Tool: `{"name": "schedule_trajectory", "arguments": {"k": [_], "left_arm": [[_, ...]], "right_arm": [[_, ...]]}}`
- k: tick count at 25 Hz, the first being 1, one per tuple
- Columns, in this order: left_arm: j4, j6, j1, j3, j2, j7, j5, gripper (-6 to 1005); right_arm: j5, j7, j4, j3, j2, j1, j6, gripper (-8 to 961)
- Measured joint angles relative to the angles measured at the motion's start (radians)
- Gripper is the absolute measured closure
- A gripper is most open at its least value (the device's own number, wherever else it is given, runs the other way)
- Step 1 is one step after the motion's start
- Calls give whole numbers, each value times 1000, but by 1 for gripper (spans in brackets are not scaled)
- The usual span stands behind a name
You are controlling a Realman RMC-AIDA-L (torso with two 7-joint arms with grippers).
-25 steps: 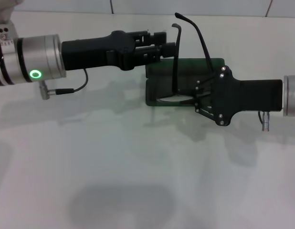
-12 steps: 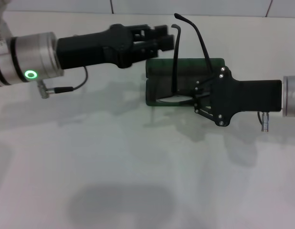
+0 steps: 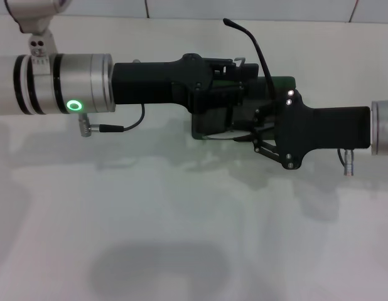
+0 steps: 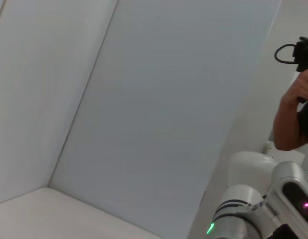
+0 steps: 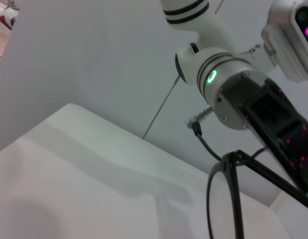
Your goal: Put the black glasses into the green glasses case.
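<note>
Your right gripper (image 3: 260,135) pinches black glasses (image 3: 260,63) tight – frame low over open green glasses case (image 3: 283,81), one arm sticking up. Your left gripper (image 3: 247,78) sits above case by glasses – fingers hidden, can't tell.

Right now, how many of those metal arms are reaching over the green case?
2. The left arm comes in from the left, its pincer over the green glasses case. The right arm comes from the right, its pincer at the black glasses.

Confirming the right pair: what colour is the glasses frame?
Black; the black glasses show best in the right wrist view.
</note>
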Motion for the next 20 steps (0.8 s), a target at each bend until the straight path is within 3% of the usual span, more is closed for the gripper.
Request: {"name": "schedule_trajectory", "arguments": {"k": [10,20], "left_arm": [[4,-4,-30,0,10,-116,60,590],[2,47,-18,-2,14,-105,-34,590]], "right_arm": [[13,-34,2,4,0,-1,-8,816],[18,-59,11,4,1,-5,-8,814]]}}
